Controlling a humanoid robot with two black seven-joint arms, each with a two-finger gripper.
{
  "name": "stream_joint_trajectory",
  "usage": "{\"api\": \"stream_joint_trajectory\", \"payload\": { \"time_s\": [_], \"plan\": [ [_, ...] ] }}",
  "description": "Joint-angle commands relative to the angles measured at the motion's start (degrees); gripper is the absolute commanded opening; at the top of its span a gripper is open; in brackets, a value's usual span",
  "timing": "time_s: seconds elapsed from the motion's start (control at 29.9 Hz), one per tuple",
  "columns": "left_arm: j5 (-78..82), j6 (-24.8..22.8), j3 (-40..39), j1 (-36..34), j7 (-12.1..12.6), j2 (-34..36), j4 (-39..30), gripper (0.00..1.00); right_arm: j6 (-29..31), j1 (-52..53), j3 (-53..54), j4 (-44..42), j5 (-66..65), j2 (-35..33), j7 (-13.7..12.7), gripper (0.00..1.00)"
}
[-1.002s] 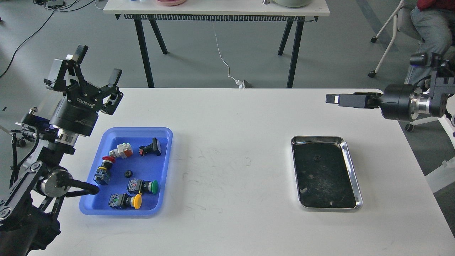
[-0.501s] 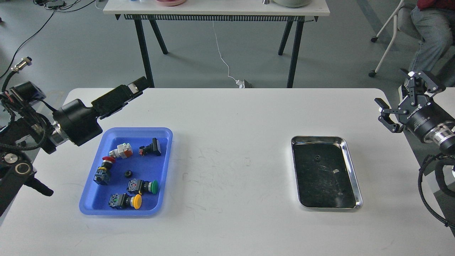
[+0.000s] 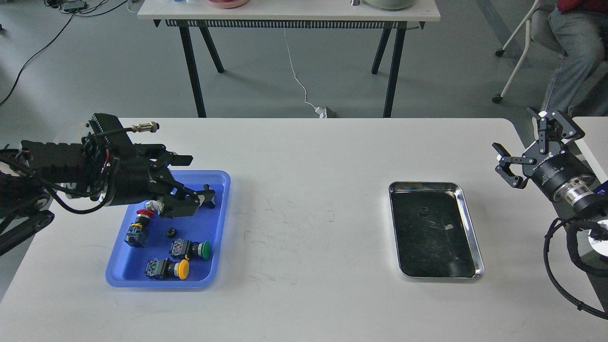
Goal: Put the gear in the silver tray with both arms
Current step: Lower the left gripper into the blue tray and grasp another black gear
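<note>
A small black gear point(image 3: 171, 232) lies in the blue plastic tray point(image 3: 214, 232) at the left of the white table. A second small black gear point(image 3: 422, 212) lies in the silver tray point(image 3: 425, 183) at the right. My left gripper point(image 3: 189, 183) is open and empty. It hovers over the far part of the blue tray, a little above and beyond the gear, and hides some parts there. My right gripper point(image 3: 521, 134) is open and empty near the table's right edge, beyond and to the right of the silver tray.
The blue tray also holds push-button switches: green point(image 3: 192, 249), yellow point(image 3: 167, 268) and red point(image 3: 137, 227). A second table point(image 3: 289, 12) stands behind. A seated person point(image 3: 572, 42) and a wheeled chair are at the back right.
My left arm swung down from above the table's back edge to over the blue tray, its jaws now seen open. My right gripper swung to the right and turned, still open.
</note>
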Motion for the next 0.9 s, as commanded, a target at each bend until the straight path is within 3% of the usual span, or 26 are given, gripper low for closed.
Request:
{"api": "stream_joint_trajectory", "payload": {
  "time_s": [0.0,0.1,0.57,0.87],
  "plan": [
    [-0.01,-3.07,7.78,-5.57,-0.01,-0.49,3.41,0.85,0.01,-0.49,0.22,-0.11,-0.01,-0.27,0.0,0.97],
    [-0.01,-8.94,8.14,-6.02,-0.01,-1.89,4.64,0.82,0.01,-1.01,0.74,-0.11,-0.01,-0.71,0.0,0.97],
    [-0.01,-8.94,8.4,-4.96,-0.01,-3.73,7.36,0.61,0.01,-1.72,1.18,-0.29,-0.01,-1.68,0.0,0.97],
    [-0.01,-8.94,8.67,-4.09,-0.01,-6.38,11.41,0.59,0.01,-1.81,1.18,-0.29,-0.01,-1.77,0.0,0.97]
  ]
}}
